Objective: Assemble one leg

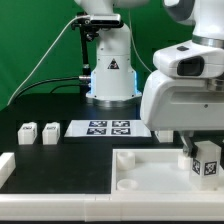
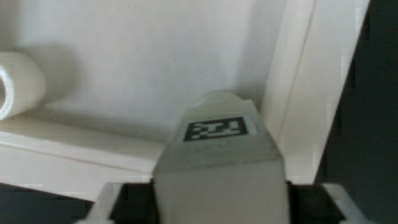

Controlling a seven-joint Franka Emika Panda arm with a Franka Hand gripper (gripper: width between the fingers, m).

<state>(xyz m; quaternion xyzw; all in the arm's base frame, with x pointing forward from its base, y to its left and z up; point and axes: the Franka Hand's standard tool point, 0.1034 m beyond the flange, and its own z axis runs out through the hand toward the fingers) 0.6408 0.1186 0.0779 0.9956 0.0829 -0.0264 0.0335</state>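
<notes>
My gripper is closing on a leg, a small white peg with a black-and-white tag. The leg is over the corner of the white tabletop at the exterior view's right. In the wrist view the leg points out from between the dark fingers toward the tabletop's inner floor, next to its raised rim. A round corner hole lies off to one side. Two more legs stand at the exterior view's left.
The marker board lies behind the tabletop, in front of the arm's base. A white block sits at the exterior view's left edge. The table is black with a green backdrop.
</notes>
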